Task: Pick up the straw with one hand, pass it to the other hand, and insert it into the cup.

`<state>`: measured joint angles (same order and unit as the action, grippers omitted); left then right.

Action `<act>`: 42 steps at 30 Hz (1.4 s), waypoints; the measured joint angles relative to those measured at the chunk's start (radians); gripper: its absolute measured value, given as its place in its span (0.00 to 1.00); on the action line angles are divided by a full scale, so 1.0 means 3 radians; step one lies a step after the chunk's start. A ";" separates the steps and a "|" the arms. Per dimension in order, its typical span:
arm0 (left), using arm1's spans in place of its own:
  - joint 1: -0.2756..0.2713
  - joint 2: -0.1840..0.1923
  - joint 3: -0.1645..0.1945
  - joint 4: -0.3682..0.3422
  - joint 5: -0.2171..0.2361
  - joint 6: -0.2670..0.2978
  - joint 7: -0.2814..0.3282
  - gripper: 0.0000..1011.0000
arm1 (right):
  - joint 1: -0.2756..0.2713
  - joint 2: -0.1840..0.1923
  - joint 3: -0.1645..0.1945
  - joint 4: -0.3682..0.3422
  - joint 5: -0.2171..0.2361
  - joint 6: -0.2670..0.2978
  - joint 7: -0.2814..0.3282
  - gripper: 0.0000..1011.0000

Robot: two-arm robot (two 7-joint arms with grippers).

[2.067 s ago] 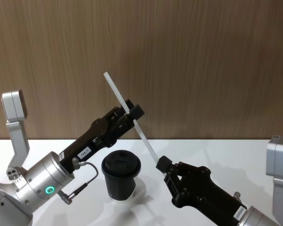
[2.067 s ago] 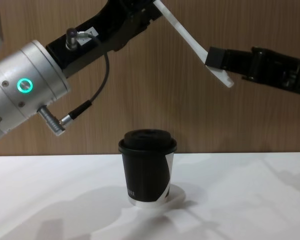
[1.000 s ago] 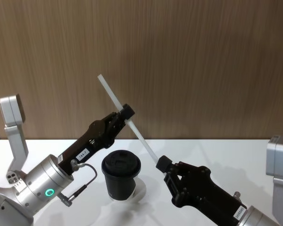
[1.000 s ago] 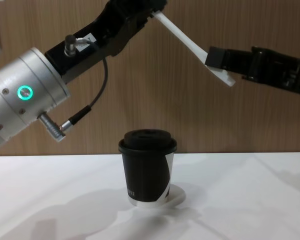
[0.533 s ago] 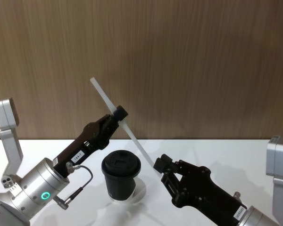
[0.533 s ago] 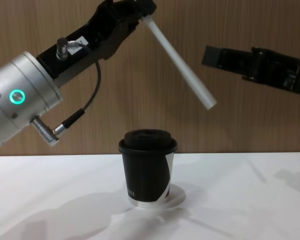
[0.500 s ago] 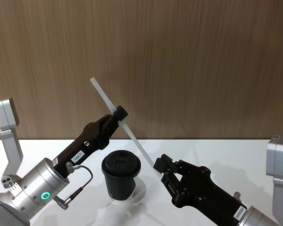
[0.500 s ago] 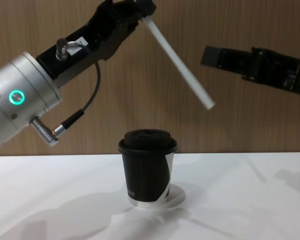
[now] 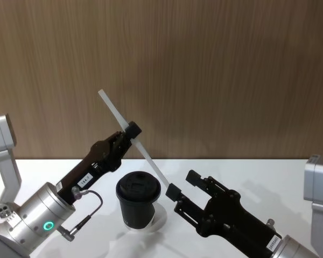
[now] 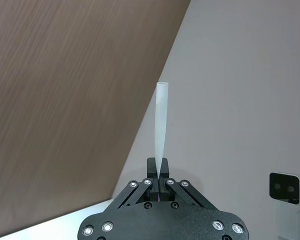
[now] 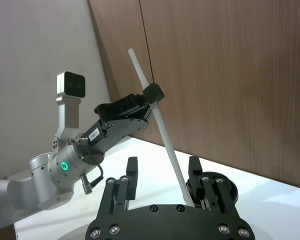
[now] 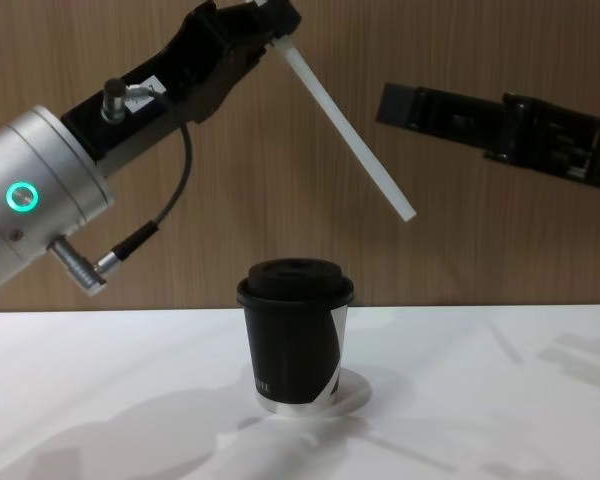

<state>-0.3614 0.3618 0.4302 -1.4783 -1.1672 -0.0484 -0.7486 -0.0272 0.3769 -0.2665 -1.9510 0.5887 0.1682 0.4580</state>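
Observation:
The white straw (image 9: 114,111) slants down to the right, and my left gripper (image 9: 130,130), on its silver wrist with the green ring, is shut on its upper part. In the chest view the straw (image 12: 350,135) has its lower end free in the air, above and to the right of the black lidded cup (image 12: 296,335). The all-black right gripper (image 9: 182,184) is open just right of the cup (image 9: 138,199). In the right wrist view the straw (image 11: 160,120) passes between that gripper's spread fingers (image 11: 132,165) without touching them.
The cup stands on a small white disc (image 12: 355,392) on the white table (image 12: 500,400). A wood-panelled wall (image 9: 220,70) closes the back. Silver arm links rise at the far left (image 9: 2,145) and far right (image 9: 317,199).
My right gripper has opened and let go of the straw's lower end. The left gripper has drawn back to the left with the straw, whose free end now hangs lower.

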 joint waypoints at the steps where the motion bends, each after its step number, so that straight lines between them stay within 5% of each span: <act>1: 0.0002 0.0008 0.0000 -0.0014 0.0009 -0.0008 0.0012 0.00 | 0.0000 0.0000 0.0000 0.0000 0.0000 0.0000 0.0000 0.63; 15: -0.0015 0.0211 0.0000 -0.0340 0.0437 -0.0112 0.0418 0.00 | 0.0000 0.0000 0.0000 0.0000 0.0000 0.0000 0.0000 0.99; 29: -0.0077 0.0379 0.0034 -0.0531 0.1018 -0.0062 0.0926 0.00 | 0.0000 0.0000 0.0000 0.0000 0.0000 0.0000 0.0000 0.99; 42: -0.0169 0.0341 0.0097 -0.0413 0.1398 -0.0120 0.1161 0.00 | 0.0000 0.0000 0.0000 0.0000 0.0000 0.0000 0.0000 0.99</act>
<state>-0.4120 0.4640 0.4594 -1.6023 -0.7478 -0.0843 -0.4002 -0.0271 0.3769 -0.2665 -1.9510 0.5887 0.1682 0.4580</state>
